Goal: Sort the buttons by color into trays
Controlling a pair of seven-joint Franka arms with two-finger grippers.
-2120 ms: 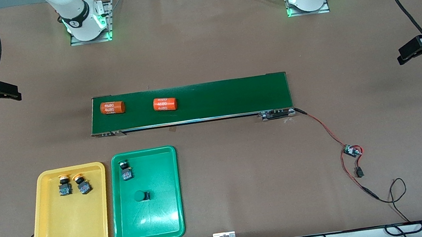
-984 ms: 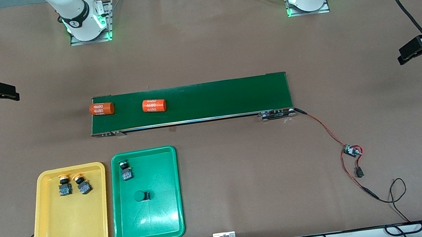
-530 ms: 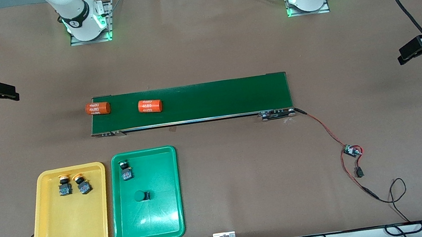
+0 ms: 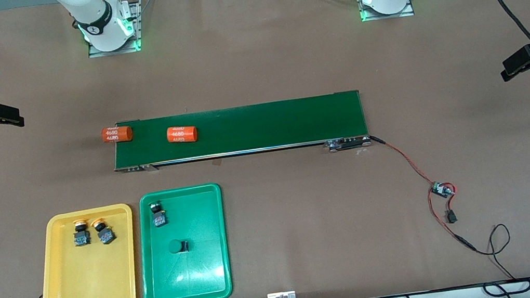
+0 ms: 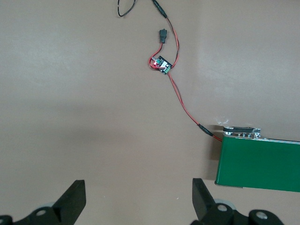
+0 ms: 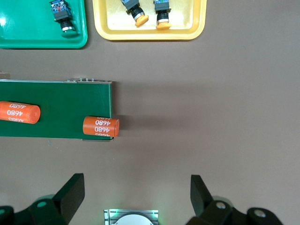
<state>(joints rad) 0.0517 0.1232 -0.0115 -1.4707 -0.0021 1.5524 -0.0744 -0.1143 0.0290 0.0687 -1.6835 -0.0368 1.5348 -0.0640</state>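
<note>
You have both yellow-capped buttons (image 4: 92, 231) in the yellow tray (image 4: 88, 296) and both green-capped buttons (image 4: 168, 231) in the green tray (image 4: 186, 284), near the table's front edge. The left gripper (image 4: 515, 69) and right gripper (image 4: 9, 118) hover wide open and empty at opposite table ends.

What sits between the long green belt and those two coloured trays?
Only bare brown table. In the front view, nothing lies between the conveyor belt and the yellow tray or green tray.
</note>
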